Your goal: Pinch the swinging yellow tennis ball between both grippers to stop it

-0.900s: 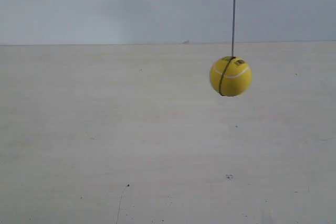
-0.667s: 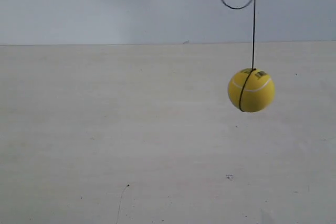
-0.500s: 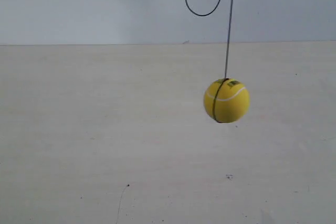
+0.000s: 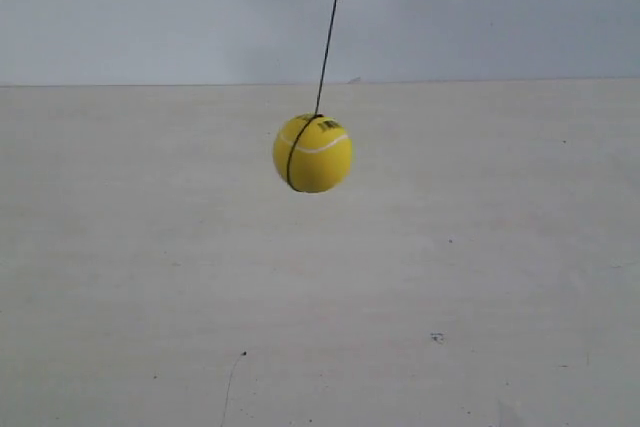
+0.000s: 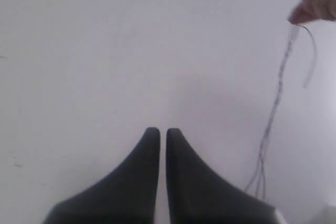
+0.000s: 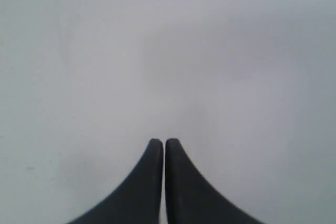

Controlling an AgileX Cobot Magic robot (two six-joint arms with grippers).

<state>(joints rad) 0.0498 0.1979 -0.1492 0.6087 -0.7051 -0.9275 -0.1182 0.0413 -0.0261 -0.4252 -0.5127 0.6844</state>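
Observation:
The yellow tennis ball (image 4: 313, 153) hangs in the air on a thin black cord (image 4: 329, 37) with a loop at the top, near the middle of the exterior view. No arm shows in that view. In the left wrist view my left gripper (image 5: 158, 132) is shut, its black pointed jaws almost touching with nothing between them; the ball is out of sight there. My right gripper (image 6: 158, 142) is likewise shut and empty over a plain pale surface, and the ball does not show there either.
A pale tabletop (image 4: 150, 277) runs back to a grey-white wall (image 4: 150, 7). In the left wrist view a hand (image 5: 317, 1) holds a thin cord (image 5: 275, 103) that hangs down beside my left gripper.
The ball has swung from the exterior view's right side toward the middle, dipping lower and then rising again. The cord's loop moved left with it.

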